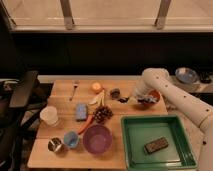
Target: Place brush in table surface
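My gripper (138, 98) is at the end of the white arm that reaches in from the right. It hangs low over the back right part of the wooden table surface (60, 97). It is shut on the brush (125, 99), whose dark head sticks out to the left just above the planks. The brush sits beside an orange bowl (154, 95). I cannot tell whether the brush head touches the wood.
A green tray (130, 150) holding a dark block (156, 145) lies at the front right. On the table are a purple bowl (97, 138), blue cup (71, 139), metal cup (55, 145), white cup (49, 115), blue sponge (81, 111), carrot (86, 124), banana (98, 98), orange (96, 87) and fork (75, 89).
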### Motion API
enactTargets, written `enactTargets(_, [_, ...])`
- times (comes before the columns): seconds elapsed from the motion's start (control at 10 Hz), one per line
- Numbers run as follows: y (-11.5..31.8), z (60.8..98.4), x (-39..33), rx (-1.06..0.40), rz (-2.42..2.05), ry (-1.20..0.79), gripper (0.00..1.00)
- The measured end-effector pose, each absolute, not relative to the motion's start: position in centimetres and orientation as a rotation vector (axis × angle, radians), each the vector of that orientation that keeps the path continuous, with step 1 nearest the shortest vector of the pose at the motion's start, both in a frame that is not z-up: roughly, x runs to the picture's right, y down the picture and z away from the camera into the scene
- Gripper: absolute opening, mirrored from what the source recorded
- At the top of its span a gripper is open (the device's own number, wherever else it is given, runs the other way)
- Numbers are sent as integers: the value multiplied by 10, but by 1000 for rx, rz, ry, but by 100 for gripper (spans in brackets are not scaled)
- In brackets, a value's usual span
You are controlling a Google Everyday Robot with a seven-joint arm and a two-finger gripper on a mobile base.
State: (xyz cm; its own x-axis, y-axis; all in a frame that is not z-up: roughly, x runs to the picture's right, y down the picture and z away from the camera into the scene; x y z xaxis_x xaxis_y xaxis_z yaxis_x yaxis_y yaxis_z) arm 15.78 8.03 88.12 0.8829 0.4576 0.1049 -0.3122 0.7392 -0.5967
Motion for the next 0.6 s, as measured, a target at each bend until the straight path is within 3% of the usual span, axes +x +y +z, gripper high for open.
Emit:
enactTargets(0.2, [88, 886, 154, -627, 424, -248, 12])
enactTargets(0.6, [98, 888, 151, -659, 419, -246, 53])
